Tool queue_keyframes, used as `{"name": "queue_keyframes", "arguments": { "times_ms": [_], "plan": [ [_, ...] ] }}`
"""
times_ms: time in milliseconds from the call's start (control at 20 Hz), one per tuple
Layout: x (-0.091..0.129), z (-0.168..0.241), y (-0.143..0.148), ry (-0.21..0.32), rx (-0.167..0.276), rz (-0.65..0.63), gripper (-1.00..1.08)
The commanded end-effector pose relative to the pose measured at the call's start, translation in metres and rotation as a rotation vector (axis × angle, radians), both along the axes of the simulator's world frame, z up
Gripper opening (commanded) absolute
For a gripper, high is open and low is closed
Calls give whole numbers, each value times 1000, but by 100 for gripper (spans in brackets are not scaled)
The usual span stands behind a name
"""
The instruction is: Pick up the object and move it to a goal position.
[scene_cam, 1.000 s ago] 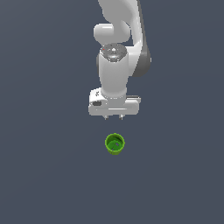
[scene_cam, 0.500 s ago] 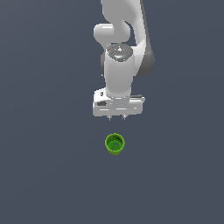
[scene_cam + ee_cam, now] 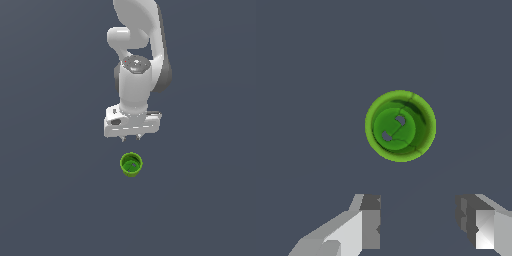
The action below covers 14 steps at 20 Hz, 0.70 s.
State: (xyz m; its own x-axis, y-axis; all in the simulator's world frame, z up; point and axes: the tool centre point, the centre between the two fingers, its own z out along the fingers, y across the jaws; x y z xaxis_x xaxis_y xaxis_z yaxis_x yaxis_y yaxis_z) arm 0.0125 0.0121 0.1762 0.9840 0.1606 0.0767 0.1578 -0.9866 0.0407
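Note:
The object is a small bright green cup point(image 3: 131, 164) standing upright on the dark grey floor, its round rim up and darker green inside. My white gripper point(image 3: 131, 137) hangs above it and a little behind, pointing down, well clear of the rim. In the wrist view the cup point(image 3: 400, 125) sits ahead of the gripper point(image 3: 418, 220), whose two fingers stand apart with nothing between them. The gap between the fingers is narrower than the cup.
A plain dark grey floor point(image 3: 50, 190) surrounds the cup on every side. No other object shows in either view.
The arm has come down and forward toward the cup. The cup has not moved. The fingers stay apart.

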Motion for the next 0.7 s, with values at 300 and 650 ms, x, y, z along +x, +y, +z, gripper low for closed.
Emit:
{"name": "queue_keyframes", "arguments": {
  "times_ms": [300,650],
  "plan": [
    [11,-22,-13,-98,-72,198,28],
    [17,-40,-17,-187,-130,403,28]
  ]
}}
